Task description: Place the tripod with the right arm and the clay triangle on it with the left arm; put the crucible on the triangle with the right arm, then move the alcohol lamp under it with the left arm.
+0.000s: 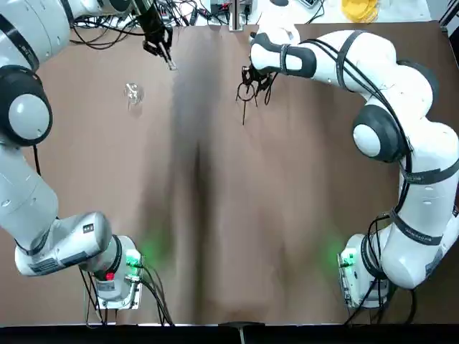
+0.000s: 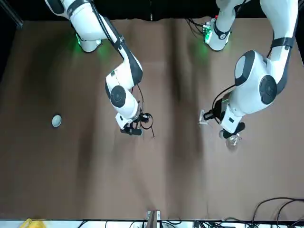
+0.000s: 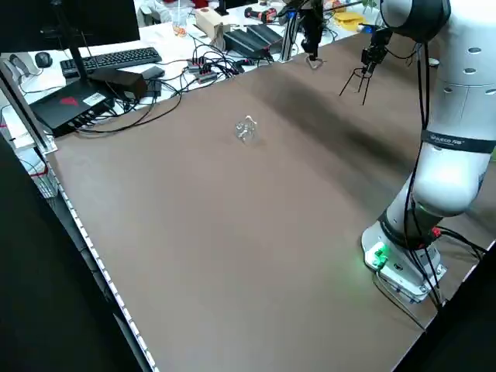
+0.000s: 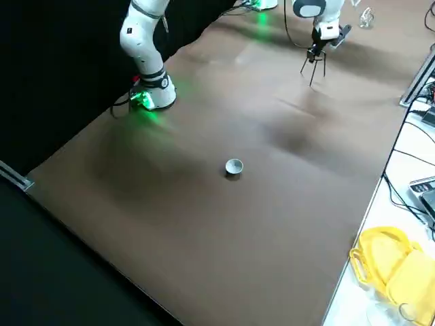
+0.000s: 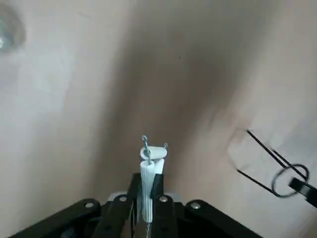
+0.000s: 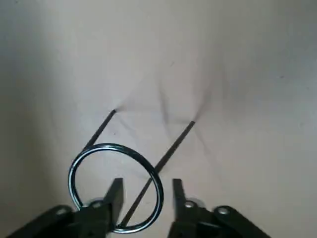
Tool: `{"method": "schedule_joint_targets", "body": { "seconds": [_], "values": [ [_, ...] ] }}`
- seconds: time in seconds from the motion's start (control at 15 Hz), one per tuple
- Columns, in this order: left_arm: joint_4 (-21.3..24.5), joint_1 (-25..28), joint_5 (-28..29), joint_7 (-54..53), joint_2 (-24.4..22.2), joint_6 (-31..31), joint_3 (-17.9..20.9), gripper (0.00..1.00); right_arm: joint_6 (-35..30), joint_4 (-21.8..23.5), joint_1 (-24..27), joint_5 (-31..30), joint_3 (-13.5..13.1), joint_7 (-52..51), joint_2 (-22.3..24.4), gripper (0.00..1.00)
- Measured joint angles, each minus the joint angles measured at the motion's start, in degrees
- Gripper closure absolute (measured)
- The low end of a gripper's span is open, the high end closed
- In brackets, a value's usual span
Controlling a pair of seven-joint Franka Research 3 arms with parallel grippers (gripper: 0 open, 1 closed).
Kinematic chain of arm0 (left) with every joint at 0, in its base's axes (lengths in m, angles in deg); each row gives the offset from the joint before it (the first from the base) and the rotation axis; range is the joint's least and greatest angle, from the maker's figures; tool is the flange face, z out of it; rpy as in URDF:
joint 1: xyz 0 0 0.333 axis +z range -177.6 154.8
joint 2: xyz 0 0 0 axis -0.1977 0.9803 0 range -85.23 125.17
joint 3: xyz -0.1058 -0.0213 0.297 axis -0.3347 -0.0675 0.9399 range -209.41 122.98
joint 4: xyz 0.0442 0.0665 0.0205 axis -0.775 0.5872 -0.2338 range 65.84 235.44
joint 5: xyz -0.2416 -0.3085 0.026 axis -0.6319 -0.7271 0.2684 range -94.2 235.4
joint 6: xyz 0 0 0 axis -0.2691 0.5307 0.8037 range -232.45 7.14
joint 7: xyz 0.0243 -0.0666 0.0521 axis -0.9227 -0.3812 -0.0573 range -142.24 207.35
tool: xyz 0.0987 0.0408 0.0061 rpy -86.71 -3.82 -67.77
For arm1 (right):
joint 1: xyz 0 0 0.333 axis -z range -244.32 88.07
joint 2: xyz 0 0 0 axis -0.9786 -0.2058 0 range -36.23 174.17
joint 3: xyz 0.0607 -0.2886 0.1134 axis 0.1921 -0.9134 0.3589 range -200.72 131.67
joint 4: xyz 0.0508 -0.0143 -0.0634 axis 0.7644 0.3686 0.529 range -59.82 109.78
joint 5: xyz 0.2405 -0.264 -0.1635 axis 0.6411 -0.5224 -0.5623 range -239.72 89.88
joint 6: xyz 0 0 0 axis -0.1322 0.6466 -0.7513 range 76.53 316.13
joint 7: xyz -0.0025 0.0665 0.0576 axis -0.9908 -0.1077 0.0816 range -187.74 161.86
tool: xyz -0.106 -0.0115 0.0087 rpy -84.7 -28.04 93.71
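The black wire tripod (image 1: 247, 92) stands on the brown cloth at the far middle of the table, its leg tips (image 6: 192, 122) pressing into the fabric. My right gripper (image 6: 146, 198) is open at its ring (image 6: 84, 158), with one side of the ring's rim between the fingers. Left of it, my left gripper (image 1: 162, 49) hovers shut on the white clay triangle (image 5: 150, 166), which hangs edge-on from the fingers (image 2: 203, 118). The clear glass alcohol lamp (image 1: 133, 92) sits on the cloth just near of the left gripper. The white crucible (image 4: 234, 166) stands alone far out on the robot's right (image 2: 56, 121).
Cables, a keyboard and boxes (image 3: 116, 70) crowd the bench beyond the table's far edge. A yellow object (image 4: 387, 261) lies off the far right corner. Both arm bases (image 1: 118, 276) sit at the near edge with green lights.
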Motion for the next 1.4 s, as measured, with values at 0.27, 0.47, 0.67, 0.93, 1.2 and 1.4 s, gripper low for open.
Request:
{"method": "schedule_joint_targets", "body": {
  "seconds": [0.27,0.47,0.67,0.93,1.2,1.4],
  "values": [
    [-0.8,-3.38,-3.84,1.38,1.45,-3.62,-0.04,0.88,-0.21,-1.02,0.37,0.0,-0.51,0.0,1.07,0.25],
    [-0.98,-6.83,-3.95,3.51,3.74,-10.35,-0.07,0.88,-4.4,-1.31,2.46,-0.05,-1.31,-0.26,4.17,0.27],
    [-1.05,-10.41,-3.96,5.0,6.84,-17.6,-0.09,0.88,-12.2,-1.48,7.05,-0.08,-1.57,-4.07,8.66,0.29],
    [-1.44,-16.33,-3.97,7.47,10.11,-23.61,-0.1,0.88,-20.81,-1.66,14.36,-1.71,-2.04,-10.42,14.87,0.29],
    [-1.64,-21.31,-3.97,8.52,10.92,-25.69,-0.05,0.88,-26.29,-1.27,22.44,-5.35,-2.2,-19.76,19.49,0.28],
    [-1.65,-23.67,-3.97,8.83,11.81,-29.56,0.01,0.88,-26.24,0.51,26.42,-6.88,-2.23,-26.4,20.78,0.28]
  ]
}}
